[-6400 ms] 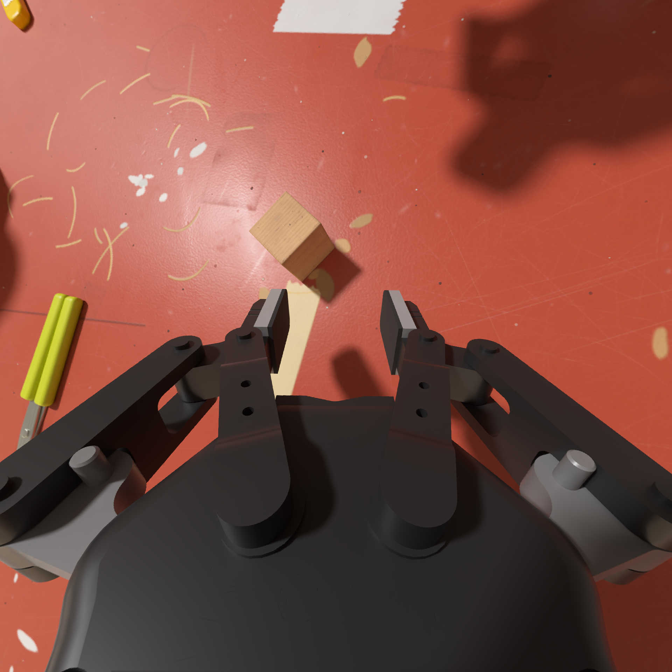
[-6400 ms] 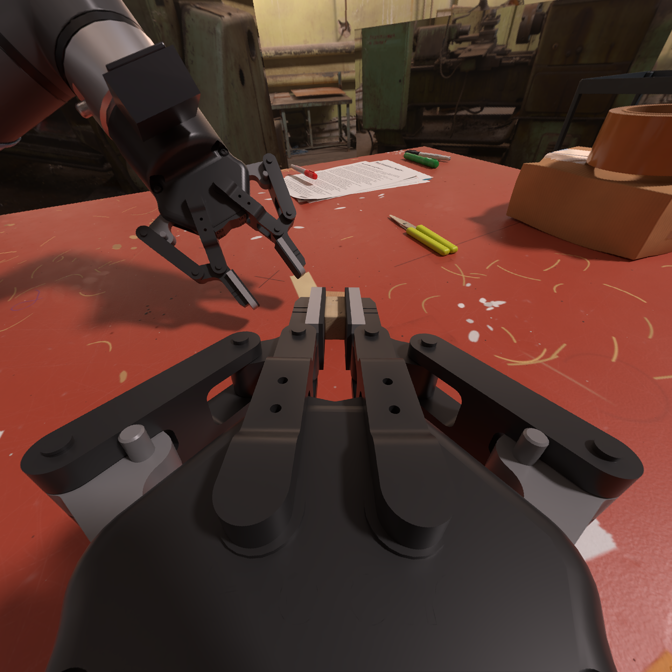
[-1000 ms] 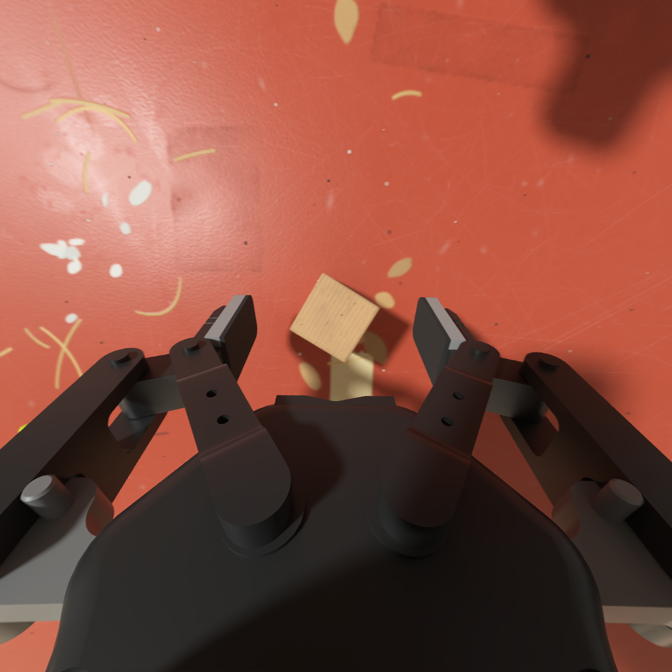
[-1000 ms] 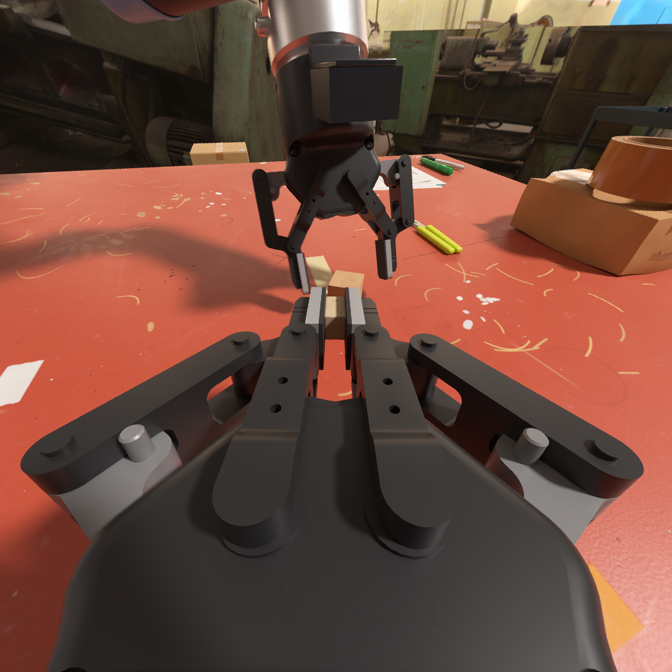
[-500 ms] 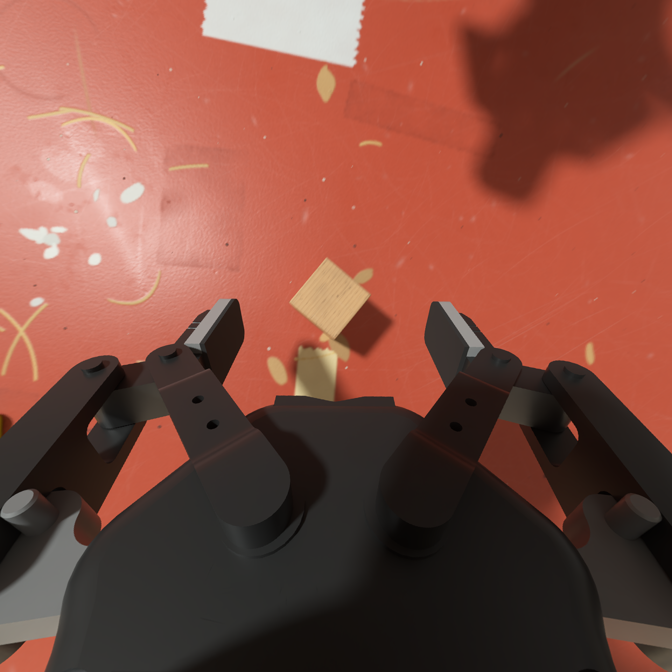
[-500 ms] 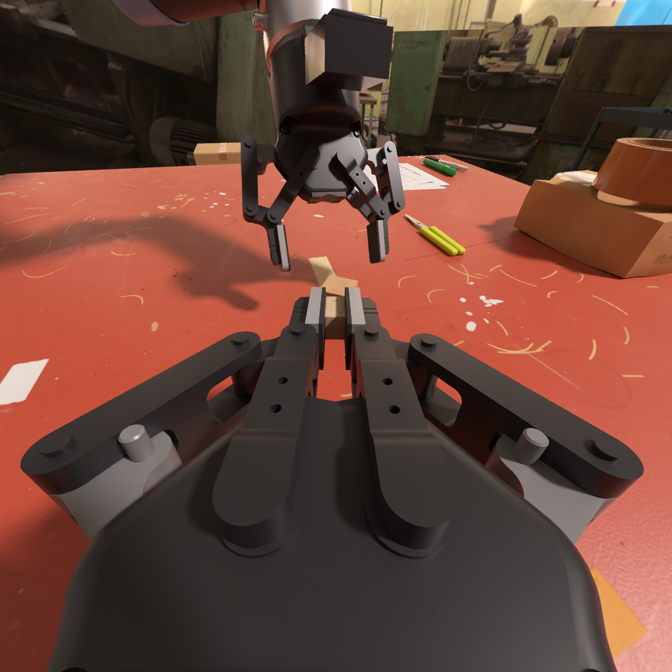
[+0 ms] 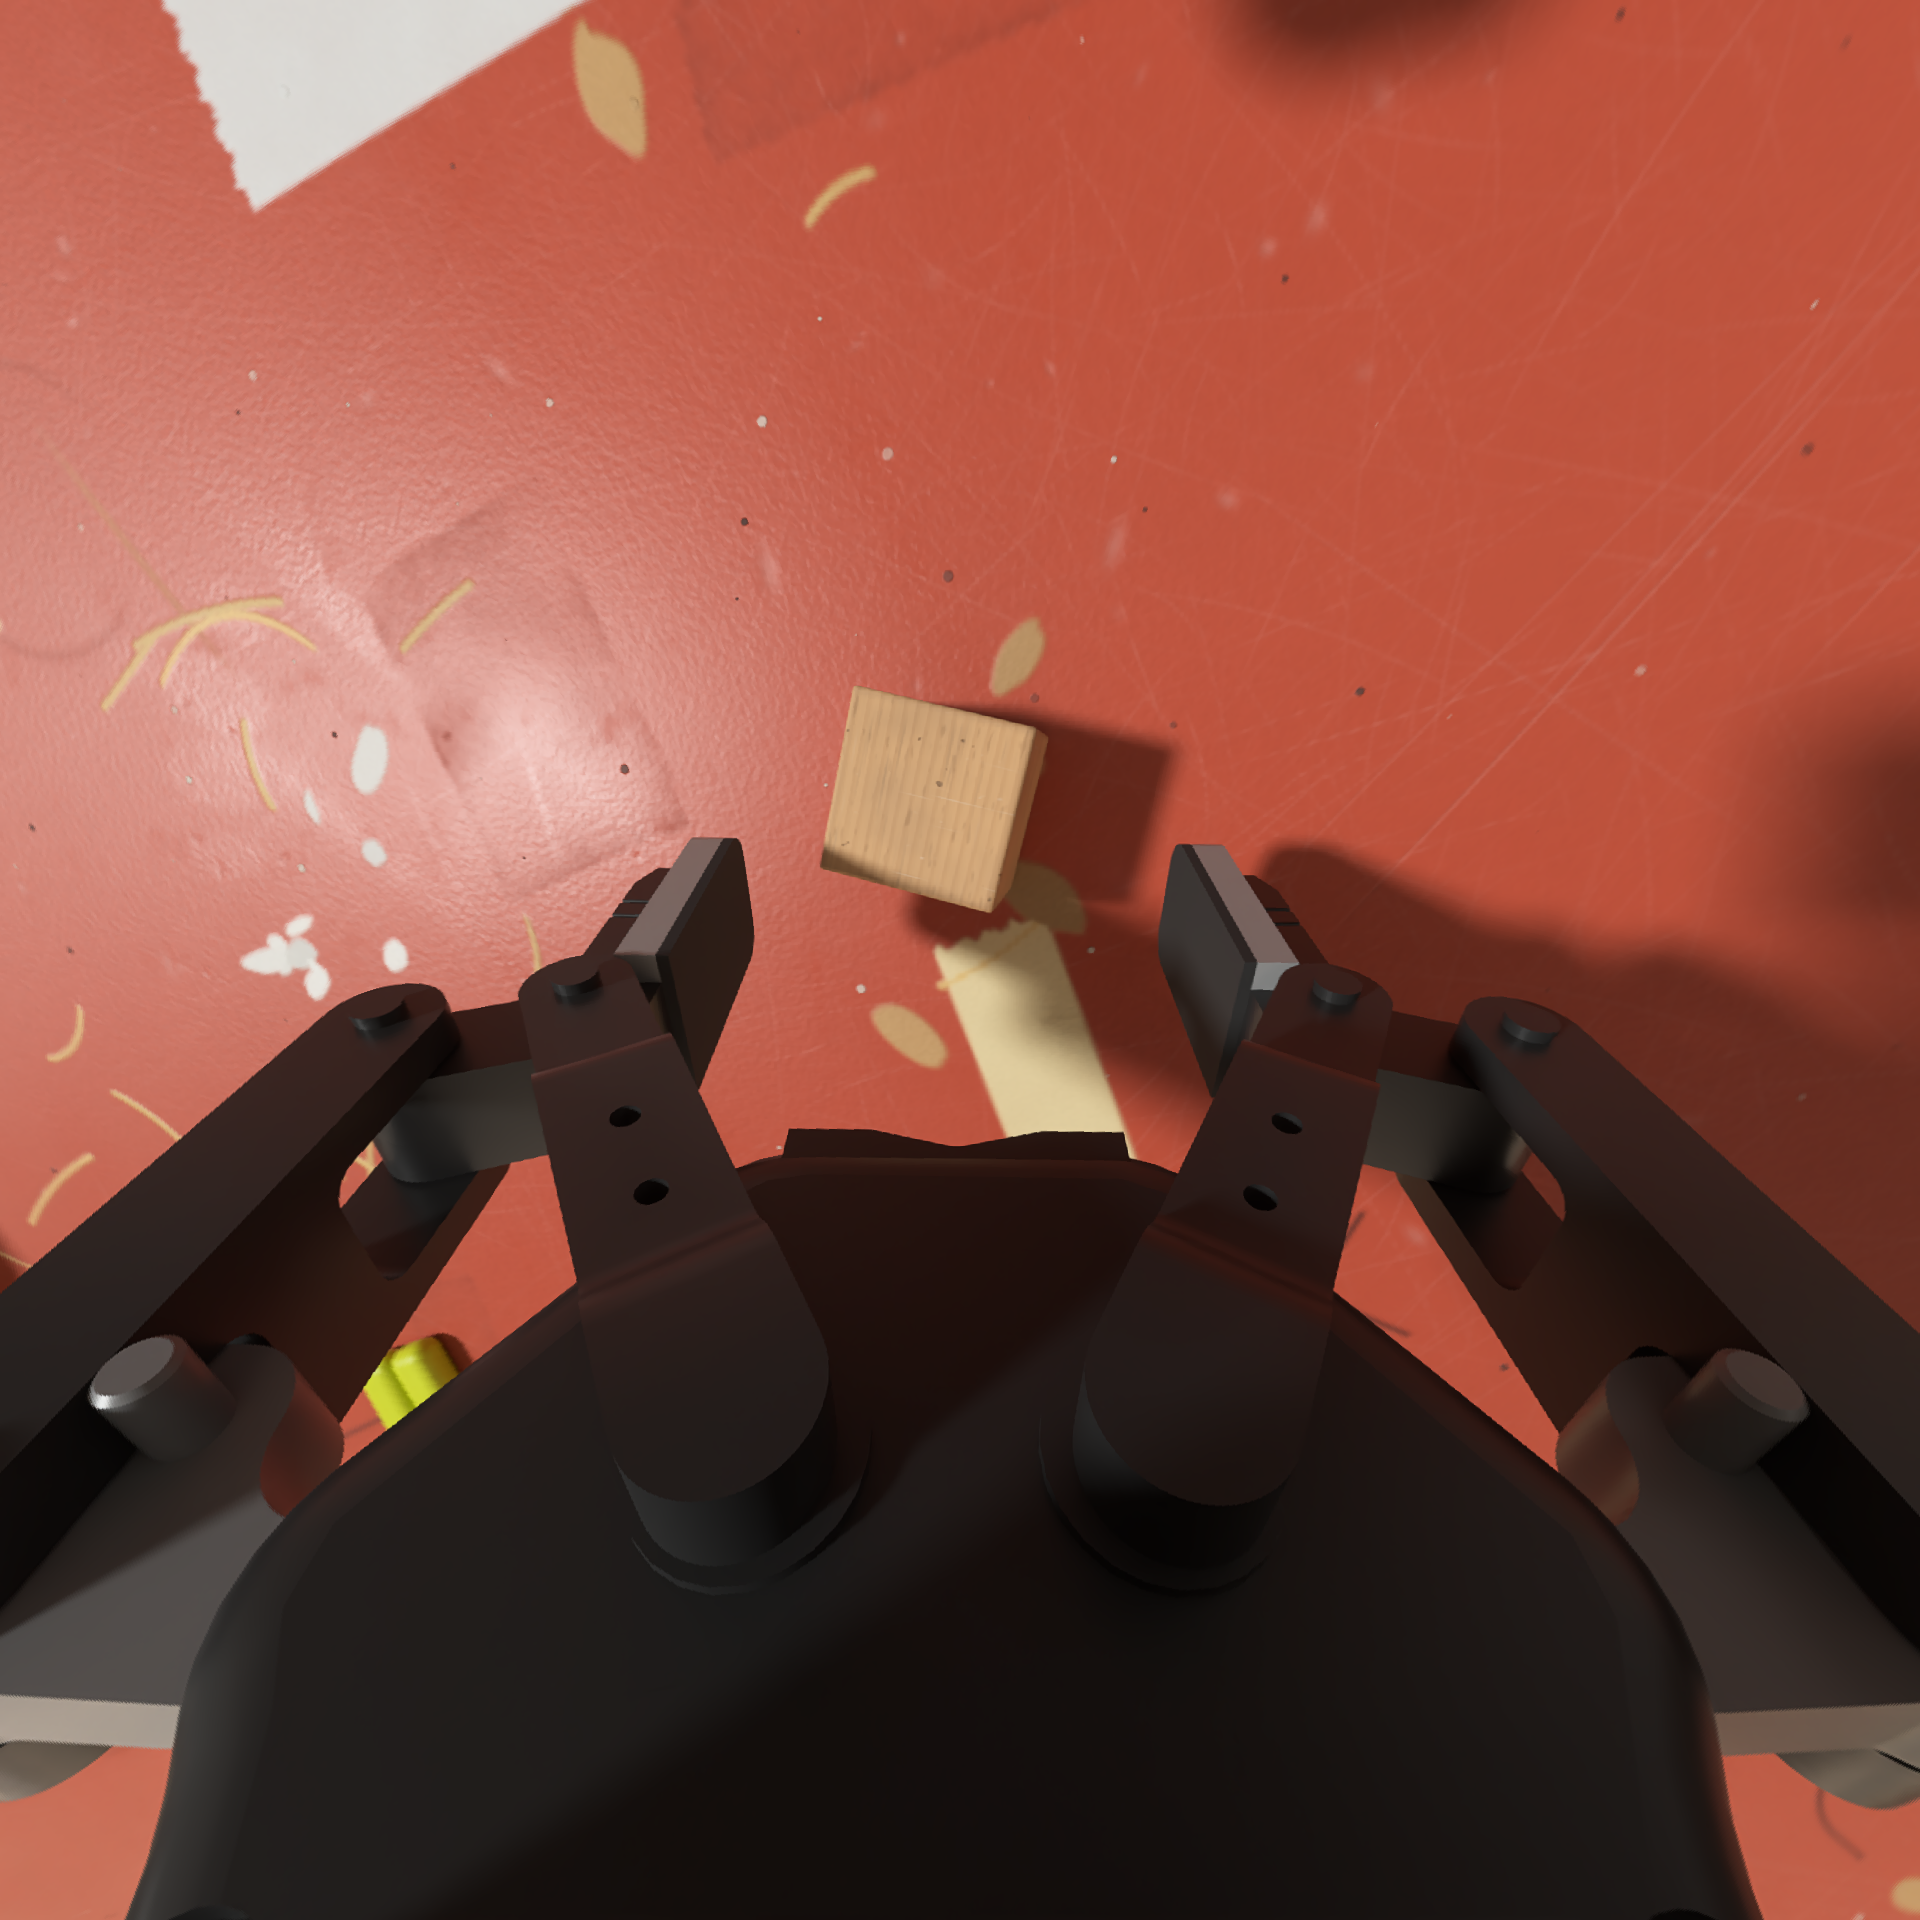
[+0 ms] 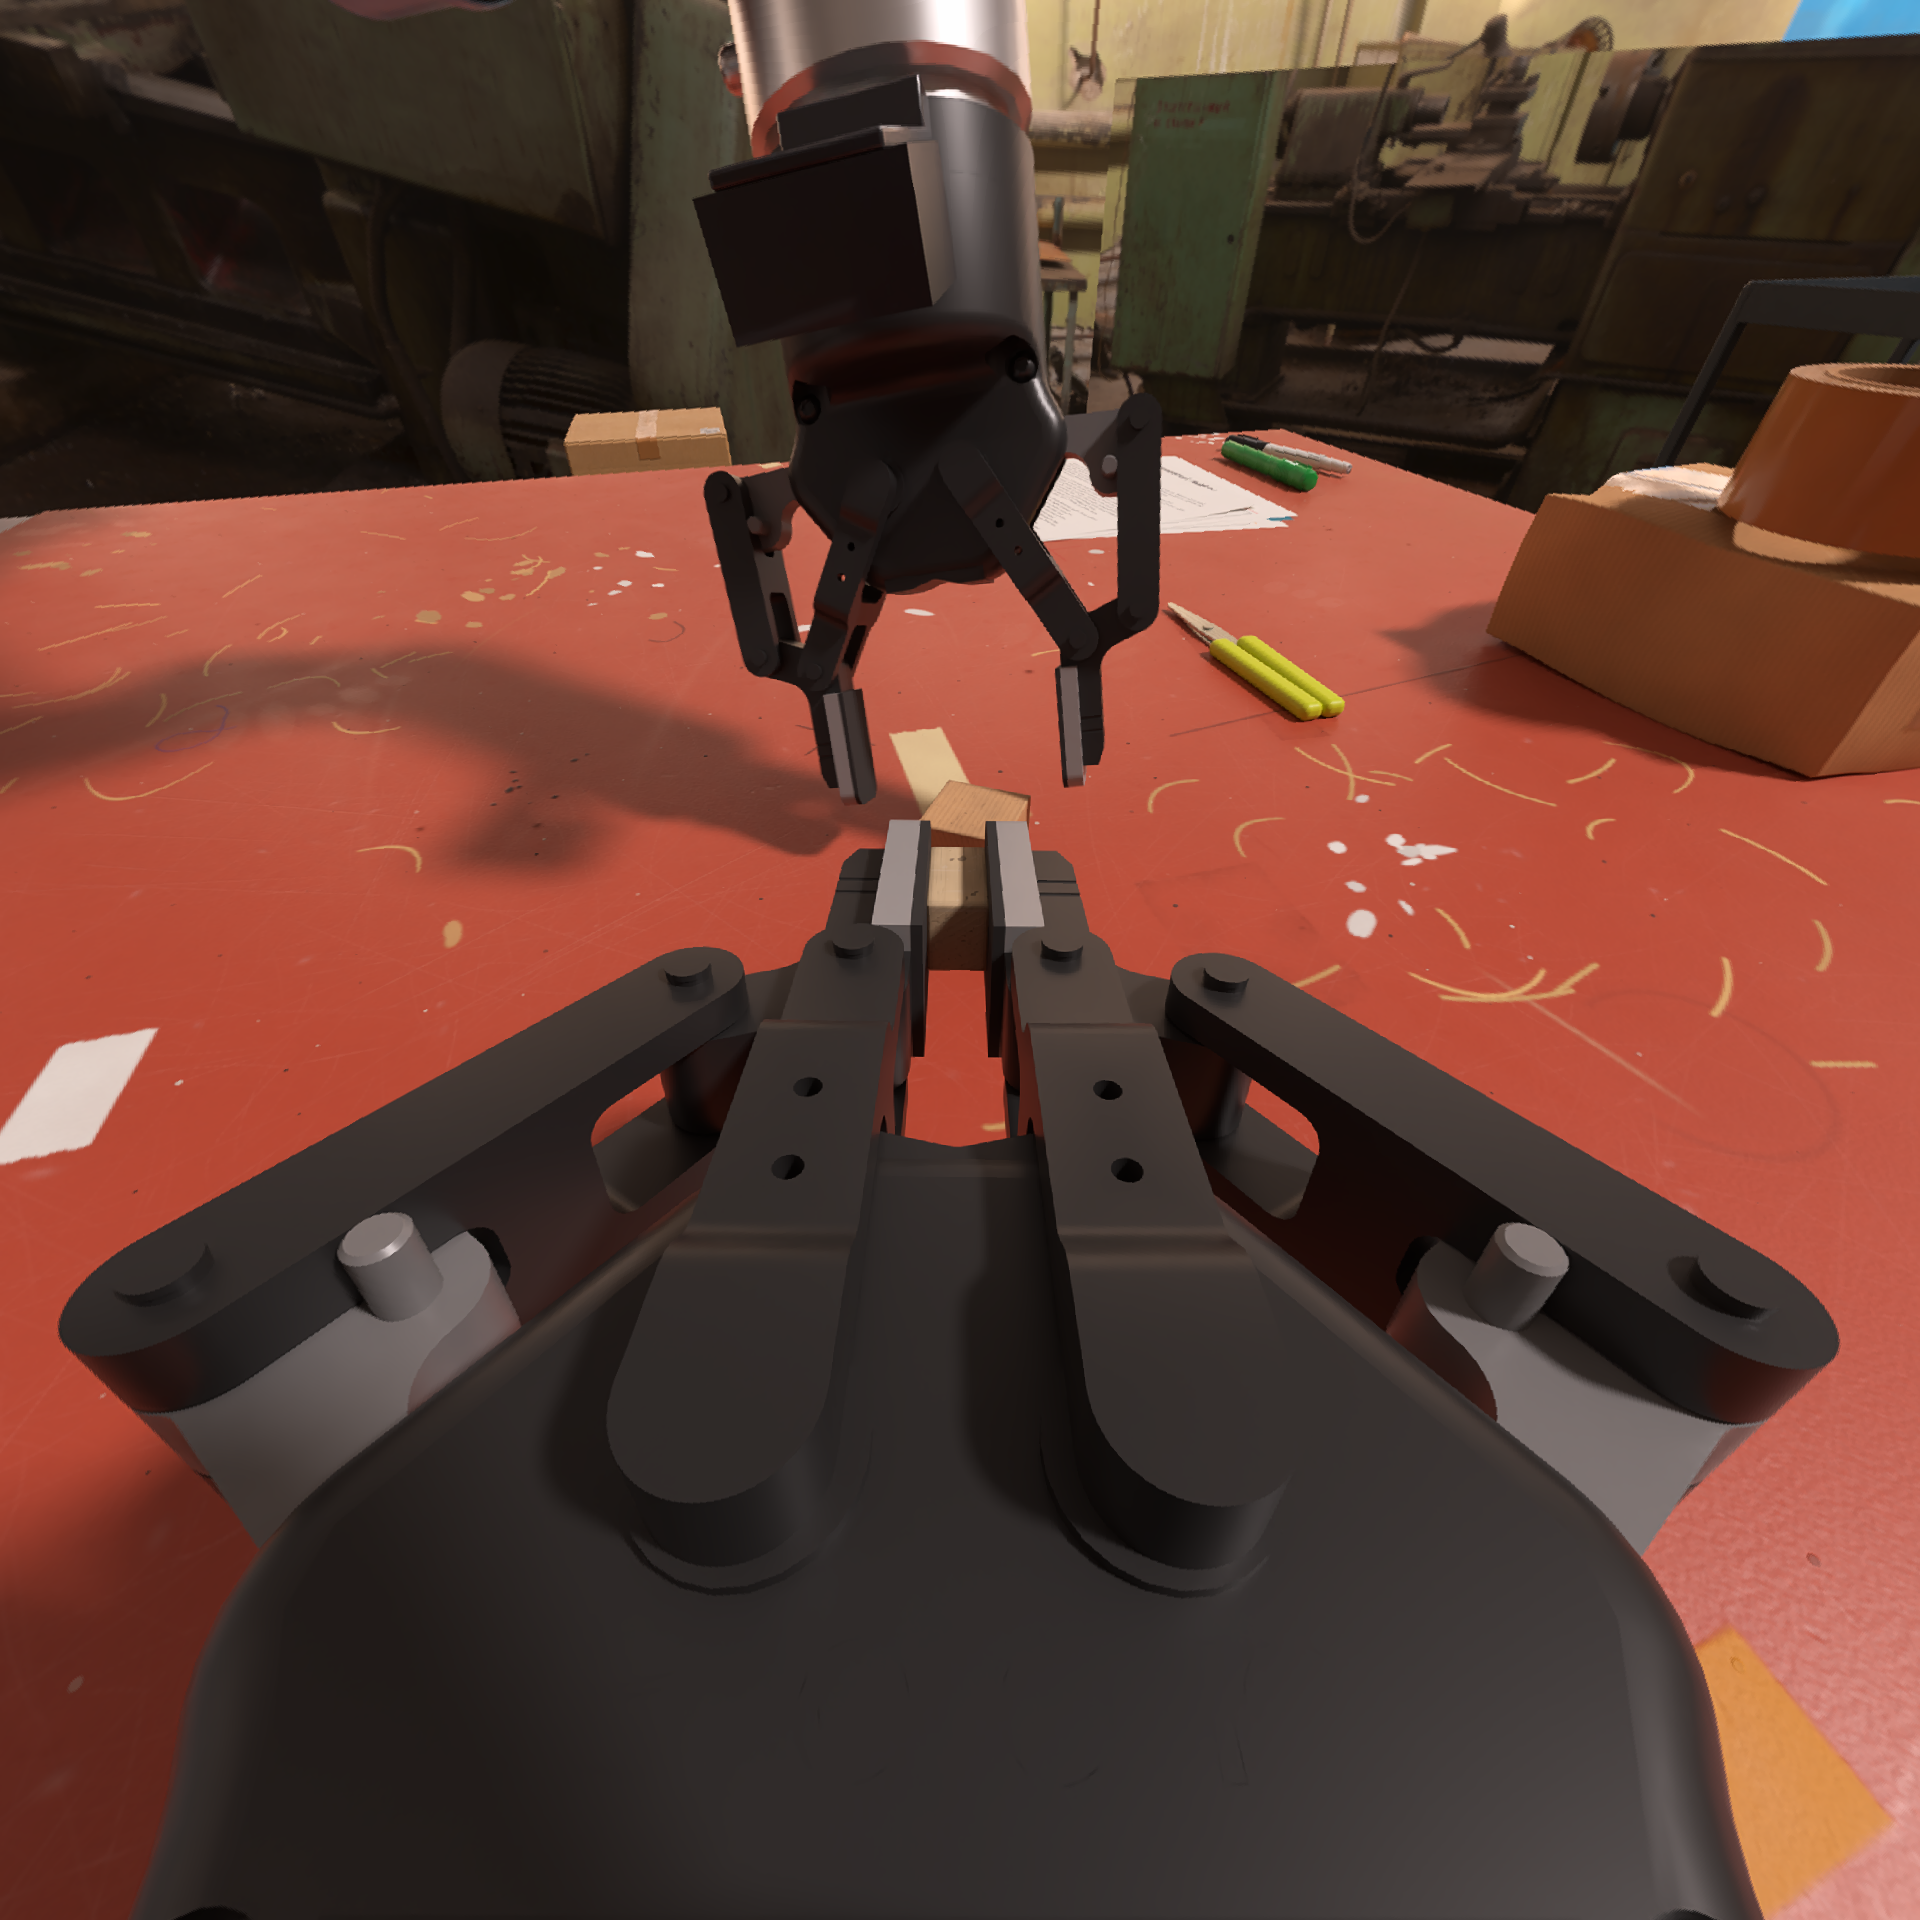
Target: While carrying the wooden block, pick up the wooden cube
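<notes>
Left gripper (image 7: pixel 956 935), jaws spread wide, is now hovering rotated squarer above the wooden cube (image 7: pixel 930 800), while the right gripper (image 8: pixel 957 873) is clamping the wooden block (image 8: pixel 956 906).

yellow-handled pliers (image 7: pixel 410 1377): mostly hidden by left tool (image 7: pixel 956 935) | white paper (image 7: pixel 312 73): edge-cropped
</notes>
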